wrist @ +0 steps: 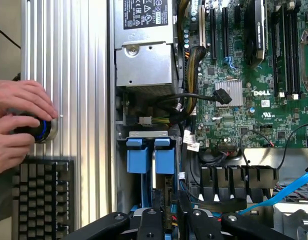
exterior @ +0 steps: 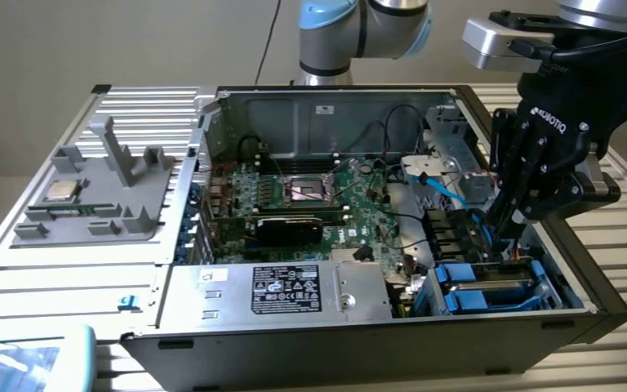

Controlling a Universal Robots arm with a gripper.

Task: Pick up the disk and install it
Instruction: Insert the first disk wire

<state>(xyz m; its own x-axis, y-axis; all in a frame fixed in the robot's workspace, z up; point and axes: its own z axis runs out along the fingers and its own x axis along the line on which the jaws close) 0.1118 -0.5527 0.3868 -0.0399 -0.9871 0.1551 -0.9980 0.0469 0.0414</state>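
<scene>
A Universal Robots arm reaches into an open desktop computer case (exterior: pixel 291 343) lying on its side on a ribbed metal surface (exterior: pixel 63 269), its gripper (exterior: pixel 506 229) lowered over the drive bay in the corner of the case nearest the exterior view's right. The jaws stand close together, with something blue between the fingertips in the wrist view; whether that is the disk's carrier frame, and so whether the jaws are clamped on it, cannot be told. Blue carrier frames (wrist: pixel 150 155) sit side by side in the bay just beyond the fingertips, and the exterior view shows a narrow silver-grey metal strip between them at the top of the bay, on the near side of the fingertips.

The space is crowded. A blue data cable (wrist: pixel 279 195) and bundles of black wiring (wrist: pixel 189 100) run beside the bay, and the green motherboard (exterior: pixel 313 204) lies just past them; the silver power supply (exterior: pixel 281 290) borders the bay on the other side. A slightly skewed descent could jam a carrier against the bay rails, and a finger catching the loose cable could drag a connector free or block the slot. Beside the case, a person's hands (wrist: pixel 16 122) rest on a round control knob (wrist: pixel 41 131) above a keyboard (wrist: pixel 41 200).
</scene>
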